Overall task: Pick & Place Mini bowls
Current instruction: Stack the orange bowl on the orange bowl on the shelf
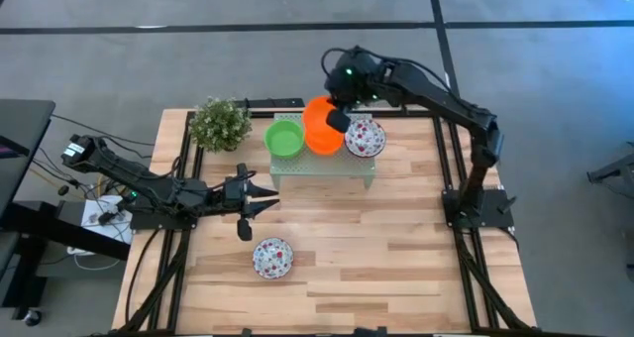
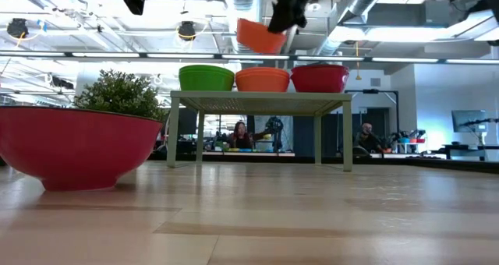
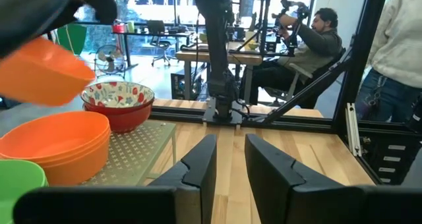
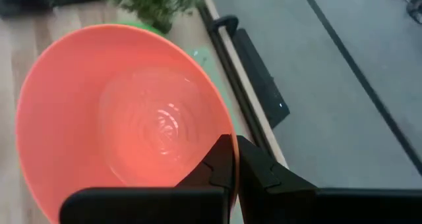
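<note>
My right gripper point(image 1: 339, 117) is shut on an orange mini bowl point(image 1: 317, 122) held in the air above the pale green perforated stand point(image 1: 327, 168). On the stand rest a green bowl stack point(image 1: 284, 139), an orange stack point(image 2: 263, 79) and a red floral stack point(image 1: 365, 137). Another floral bowl point(image 1: 272, 257) sits on its base on the table, near the front. My left gripper point(image 1: 272, 202) is partly open, high over the table to the left of the stand, pointing right and touching nothing. My right gripper pinches the orange bowl by its rim point(image 4: 231, 166), with one finger point(image 4: 221, 161) inside the bowl and the other point(image 4: 257, 171) outside. The fingers come from above and from the right. The bowl is lifted clear and hangs tilted point(image 2: 261, 35) above the orange stack.
A small bushy plant point(image 1: 220, 124) stands at the far left corner of the table, beside the stand. Open wood table lies in front of the stand and to the right of the lone floral bowl. People sit at desks beyond the far edge point(image 3: 310, 43).
</note>
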Motion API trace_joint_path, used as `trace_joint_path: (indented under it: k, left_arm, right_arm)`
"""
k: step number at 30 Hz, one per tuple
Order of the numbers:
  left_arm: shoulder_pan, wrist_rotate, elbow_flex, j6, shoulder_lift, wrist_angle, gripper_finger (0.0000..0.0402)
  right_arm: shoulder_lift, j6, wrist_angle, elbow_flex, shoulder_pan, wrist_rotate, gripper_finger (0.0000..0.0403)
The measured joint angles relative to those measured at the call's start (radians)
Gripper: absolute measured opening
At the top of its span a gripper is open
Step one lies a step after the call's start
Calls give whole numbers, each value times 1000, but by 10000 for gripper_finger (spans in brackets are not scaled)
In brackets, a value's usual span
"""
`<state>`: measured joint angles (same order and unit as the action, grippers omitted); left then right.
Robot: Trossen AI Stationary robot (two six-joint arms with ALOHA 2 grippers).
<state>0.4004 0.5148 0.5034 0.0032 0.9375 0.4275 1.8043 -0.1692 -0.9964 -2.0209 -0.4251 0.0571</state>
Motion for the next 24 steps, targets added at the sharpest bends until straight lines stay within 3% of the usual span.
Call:
trace_joint_path:
  k: [10,24]
  left_arm:
    - [0,0,0,0,0,0,81]
    - [0,0,0,-7,0,0,81]
  right_arm:
    - [108,-92,-21,-18,-66,-120,0]
    - [115,-113,-122,-18,-75,-139,0]
